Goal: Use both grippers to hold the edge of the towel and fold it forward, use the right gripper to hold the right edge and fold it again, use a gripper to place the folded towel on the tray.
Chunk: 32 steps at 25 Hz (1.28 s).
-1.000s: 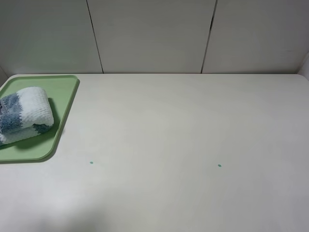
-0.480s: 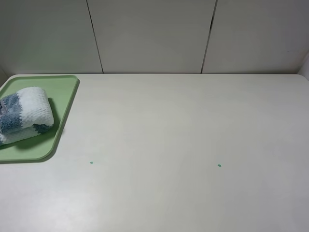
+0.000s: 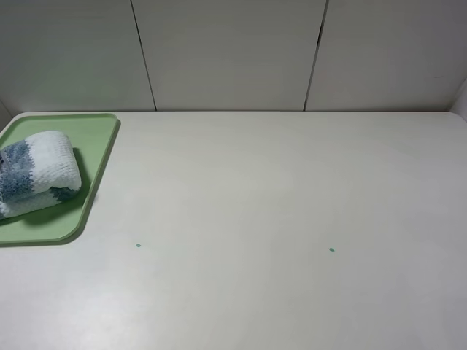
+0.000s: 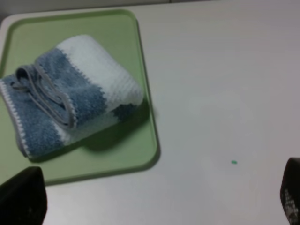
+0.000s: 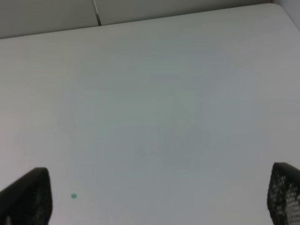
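The towel [image 3: 36, 173] lies folded into a thick bundle on the pale-green tray [image 3: 95, 138] at the far left of the table. In the left wrist view the towel [image 4: 70, 93] shows its blue-grey and white stripes and grey hem, resting on the tray [image 4: 126, 47]. My left gripper [image 4: 154, 199] is open and empty, well back from the tray, with only its fingertips [image 4: 23, 197] showing. My right gripper [image 5: 159, 199] is open and empty over bare table. Neither arm shows in the exterior high view.
The white table [image 3: 277, 189] carries two small green dots [image 3: 138, 246] [image 3: 331, 249]. A panelled white wall [image 3: 233, 51] stands along the back edge.
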{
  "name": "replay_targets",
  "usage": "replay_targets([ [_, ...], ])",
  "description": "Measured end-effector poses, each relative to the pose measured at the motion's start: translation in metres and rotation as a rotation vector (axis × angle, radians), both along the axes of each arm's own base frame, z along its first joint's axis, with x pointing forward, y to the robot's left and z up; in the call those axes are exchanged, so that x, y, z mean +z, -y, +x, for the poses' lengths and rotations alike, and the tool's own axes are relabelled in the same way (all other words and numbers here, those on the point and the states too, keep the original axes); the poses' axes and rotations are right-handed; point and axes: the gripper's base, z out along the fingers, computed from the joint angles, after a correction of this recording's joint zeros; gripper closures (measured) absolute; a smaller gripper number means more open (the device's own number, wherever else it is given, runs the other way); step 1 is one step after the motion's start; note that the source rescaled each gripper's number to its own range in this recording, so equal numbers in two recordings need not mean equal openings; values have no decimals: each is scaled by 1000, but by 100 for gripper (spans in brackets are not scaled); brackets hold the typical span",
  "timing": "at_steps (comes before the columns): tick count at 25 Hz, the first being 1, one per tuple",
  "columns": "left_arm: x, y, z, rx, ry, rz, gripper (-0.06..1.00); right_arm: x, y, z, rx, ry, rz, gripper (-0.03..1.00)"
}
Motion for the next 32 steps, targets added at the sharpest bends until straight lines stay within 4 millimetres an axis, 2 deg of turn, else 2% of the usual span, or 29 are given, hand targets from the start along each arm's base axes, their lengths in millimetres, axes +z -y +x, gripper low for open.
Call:
replay_targets([
  [3,-15,-1,0,-57,-20,3,-5,0,0,0,0,0,0,-3],
  [8,-18,-3,-8,-123,8,17,-5,0,0,0,0,0,0,-3],
  [12,-27,-7,-13,-129,-32,15,-5,0,0,0,0,0,0,-3],
  [32,-29,-9,-13,-136,-34,16,-5,0,0,0,0,0,0,-3],
])
